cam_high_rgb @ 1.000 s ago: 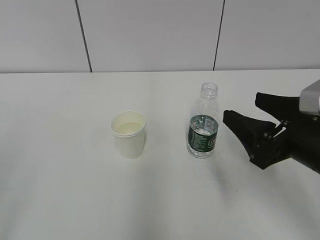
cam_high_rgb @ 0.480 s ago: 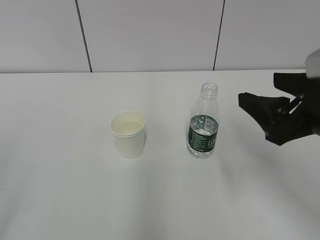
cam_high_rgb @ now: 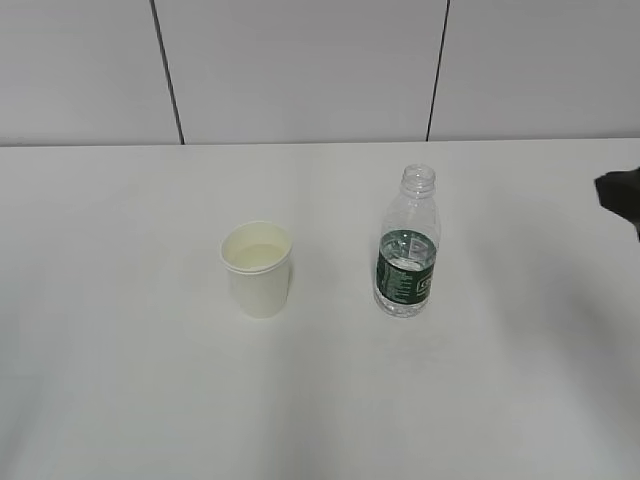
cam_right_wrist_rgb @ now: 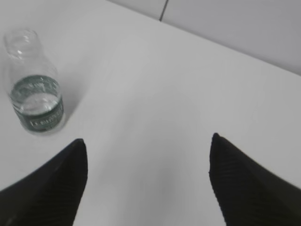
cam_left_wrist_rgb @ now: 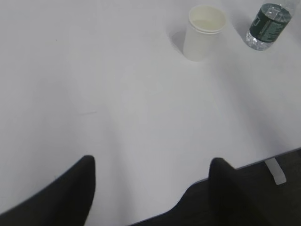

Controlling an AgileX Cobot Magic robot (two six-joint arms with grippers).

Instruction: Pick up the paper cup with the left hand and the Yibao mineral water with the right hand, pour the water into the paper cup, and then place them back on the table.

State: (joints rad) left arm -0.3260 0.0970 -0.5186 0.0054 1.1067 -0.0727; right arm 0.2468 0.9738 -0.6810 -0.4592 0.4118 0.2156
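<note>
The paper cup (cam_high_rgb: 258,268) stands upright on the white matte counter (cam_high_rgb: 120,380), a short tapered cone of plain cream paper with a rolled rim and a pale, smooth inside. Taking the cup as landmark, the Yibao mineral water (cam_high_rgb: 408,246) stands upright to its right, apart from it, and rises taller than the cup. The bottle is clear ribbed plastic, rounded at the shoulder, with a bare threaded neck and no cap; a dark green label band wraps its lower half, and a water line shows within that band.

Far to the right of the cup, beyond the bottle, only a black corner of the right hand (cam_high_rgb: 622,195) pokes in at the edge of the exterior view. Its wrist view shows the right claw (cam_right_wrist_rgb: 148,181) spread wide, two dark pointed fingers (cam_right_wrist_rgb: 244,179) with fine ribbing, nothing between them, the bottle off to the upper left.

The left claw (cam_left_wrist_rgb: 150,188) is also spread wide and empty, its rounded black fingers (cam_left_wrist_rgb: 70,193) over the near edge of the counter, with the cup well away toward the top of that view and the bottle beside it
</note>
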